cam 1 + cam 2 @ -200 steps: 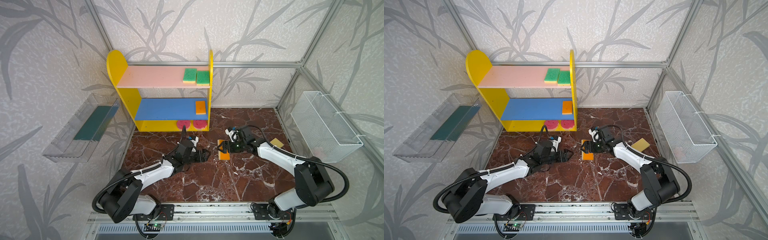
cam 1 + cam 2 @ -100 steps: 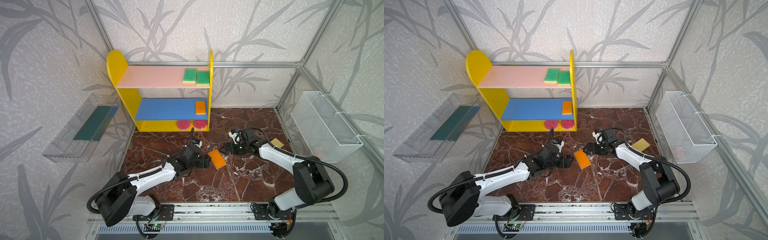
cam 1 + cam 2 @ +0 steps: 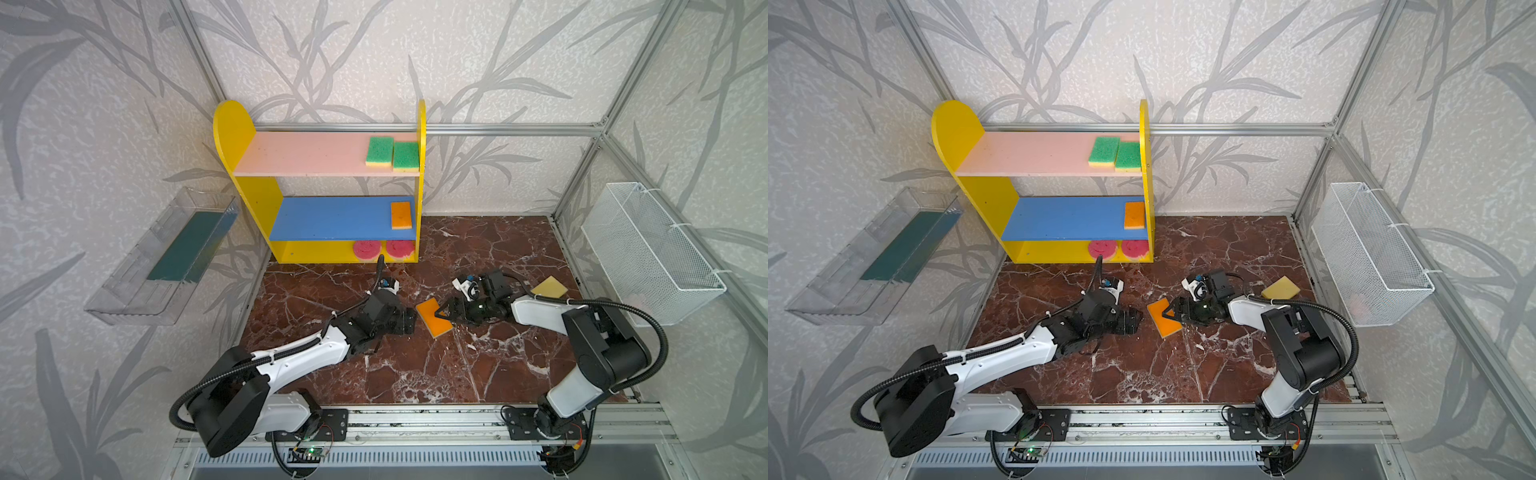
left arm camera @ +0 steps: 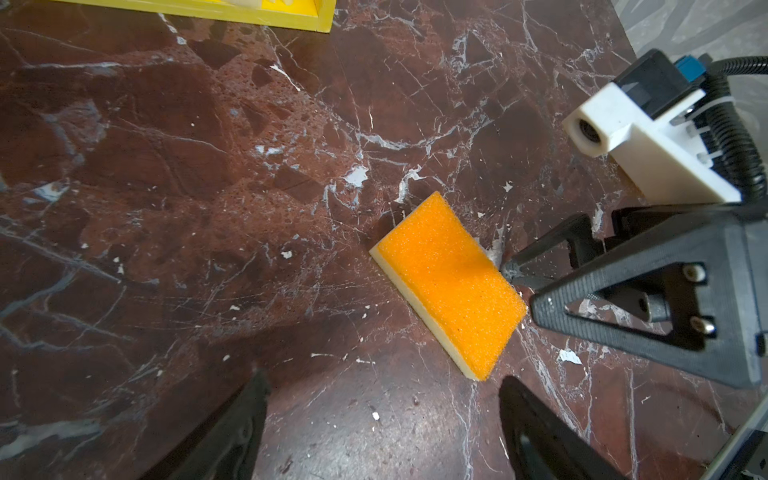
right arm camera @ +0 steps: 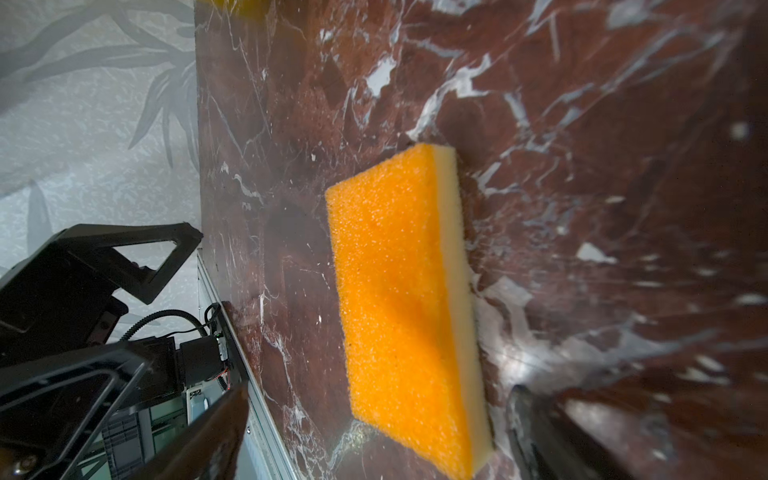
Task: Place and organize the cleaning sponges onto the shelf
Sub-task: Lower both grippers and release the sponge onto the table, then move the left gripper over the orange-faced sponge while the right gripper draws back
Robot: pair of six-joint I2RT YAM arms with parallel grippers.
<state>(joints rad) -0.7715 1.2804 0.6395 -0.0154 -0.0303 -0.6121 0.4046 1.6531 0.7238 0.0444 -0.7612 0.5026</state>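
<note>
Left wrist view: a loose orange-faced sponge is seen lying flat on the red-brown marble worktop, its orange scrub face up and its pale foam layer underneath. The left end effector is held just short of one long edge of this sponge, with its fingers spread wide and nothing between them. The right end effector is set at the sponge's opposite long edge. Its jaws are spread too, and one fingertip is placed right against that edge; no grip on the sponge is seen.

In the right wrist view the same sponge is shown flat on the worktop, framed by the parted fingers of the right end effector.

In both top views the loose sponge is found in the middle of the worktop, between the two end effectors and in front of the shelf. Two green-faced sponges are laid side by side at the right end of the pink upper board. A shelved orange-faced sponge is placed at the right end of the blue middle board. Two round pink sponges are stood on the yellow base below it. A pale yellow sponge is left on the worktop beside the right arm, well apart from the shelf.
</note>
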